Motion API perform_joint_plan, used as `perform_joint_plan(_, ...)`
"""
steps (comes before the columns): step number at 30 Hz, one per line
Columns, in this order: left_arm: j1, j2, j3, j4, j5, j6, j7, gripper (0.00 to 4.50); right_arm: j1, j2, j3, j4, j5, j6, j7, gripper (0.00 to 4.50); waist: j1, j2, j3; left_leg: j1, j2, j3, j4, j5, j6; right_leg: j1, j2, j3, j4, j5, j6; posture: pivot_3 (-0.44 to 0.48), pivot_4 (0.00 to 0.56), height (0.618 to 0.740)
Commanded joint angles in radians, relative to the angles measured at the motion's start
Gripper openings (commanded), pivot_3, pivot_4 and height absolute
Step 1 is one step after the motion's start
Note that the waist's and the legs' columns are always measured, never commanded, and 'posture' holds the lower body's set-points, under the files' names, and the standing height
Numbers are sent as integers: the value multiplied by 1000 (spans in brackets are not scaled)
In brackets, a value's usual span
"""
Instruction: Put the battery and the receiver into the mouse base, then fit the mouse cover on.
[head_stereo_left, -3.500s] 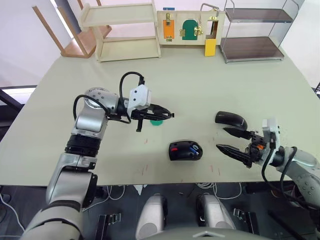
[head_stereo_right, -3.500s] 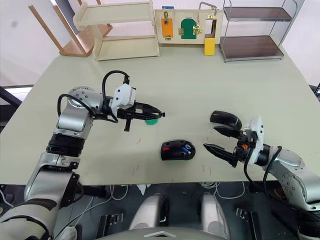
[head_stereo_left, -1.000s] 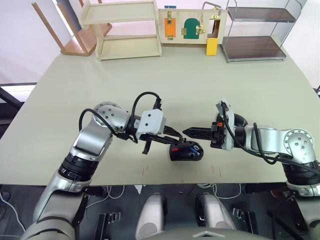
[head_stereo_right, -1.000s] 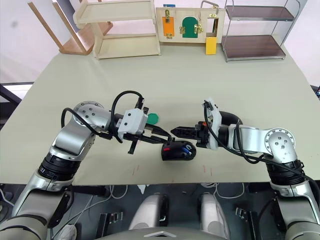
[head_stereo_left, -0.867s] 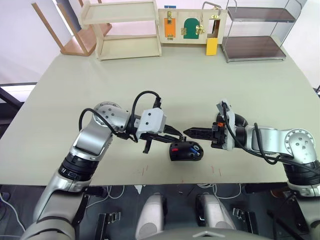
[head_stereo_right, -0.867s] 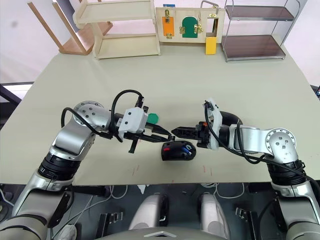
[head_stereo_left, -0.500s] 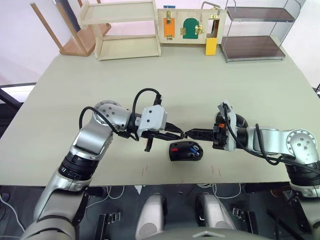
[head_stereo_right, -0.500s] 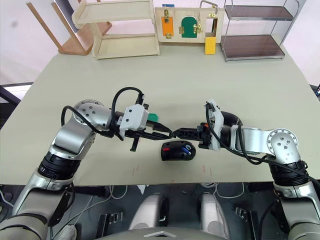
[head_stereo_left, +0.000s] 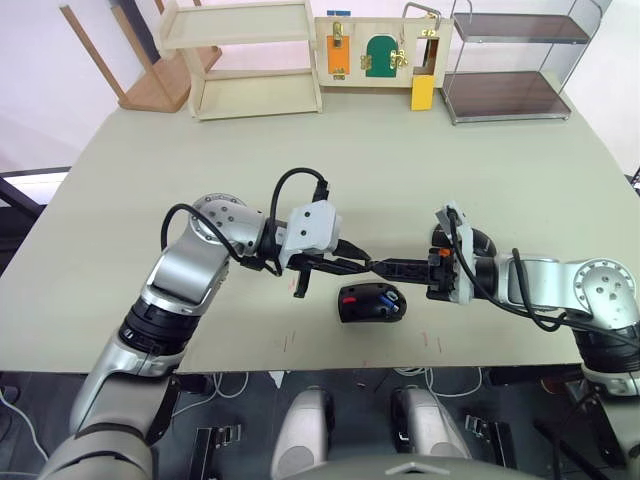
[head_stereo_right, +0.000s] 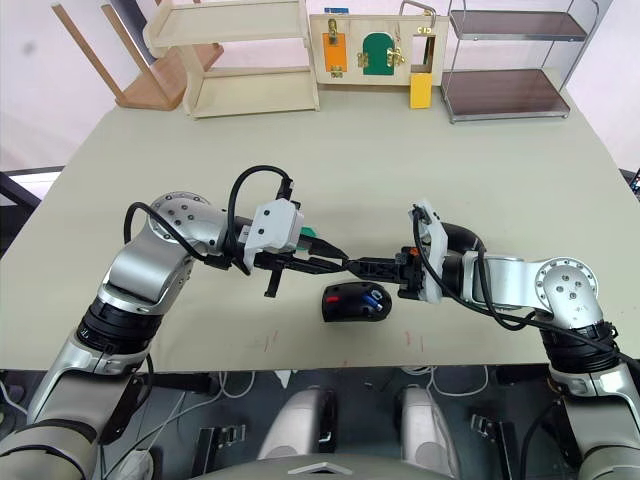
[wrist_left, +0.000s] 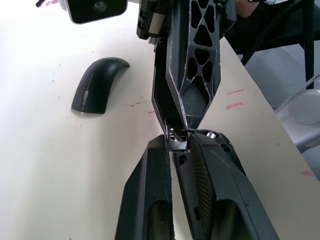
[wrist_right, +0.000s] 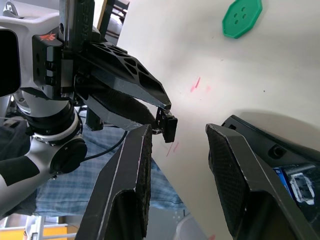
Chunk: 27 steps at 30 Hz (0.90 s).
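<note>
Above the oval mouse base (head_stereo_left: 371, 301), left jaws (wrist_left: 176, 150) pinch the tiny metal-tipped receiver (wrist_left: 177, 139); right jaws (wrist_right: 176, 141) gape.

Bright, even light from above falls across the bench (head_stereo_left: 120, 200), leaving only soft, short shadows. A window blows out white beyond its far left corner. In the wrist views the nearest surfaces blur slightly.

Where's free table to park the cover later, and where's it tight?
Free: the wide stretch between the arms and the wooden shelf and wire rack at the back, and the table's left side. Tight: above the mouse base, where the left tool, pinching the receiver, meets the open right tool; the cover lies behind the right arm.
</note>
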<state>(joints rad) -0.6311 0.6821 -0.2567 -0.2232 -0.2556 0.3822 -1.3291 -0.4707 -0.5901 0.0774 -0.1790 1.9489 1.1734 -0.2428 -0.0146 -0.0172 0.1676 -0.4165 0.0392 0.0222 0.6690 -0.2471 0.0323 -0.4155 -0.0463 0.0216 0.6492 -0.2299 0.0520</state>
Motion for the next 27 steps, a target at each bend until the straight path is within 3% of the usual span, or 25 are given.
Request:
perform_joint_plan(1,-23,-9,-2,-57,-29,-6,-3,109,-2,3,-1,-32,23,-3,11,1786,0,0,0,0,0,0,0,0,0,0,0,0,0,0,0,0,150,740)
perform_joint_plan(10,-53,-23,-6,163,8,-161,-71,109,-13,-11,-14,-20,23,6,32,1786,1,0,0,0,0,1,0,0,0,0,0,-2,-1,0,0,0,150,740)
perform_joint_plan(27,-38,-16,-15,85,3,-121,-63,109,-11,-1,-21,-19,23,-6,25,1786,1,0,0,-2,0,0,0,0,0,0,0,-2,-4,0,0,0,150,740)
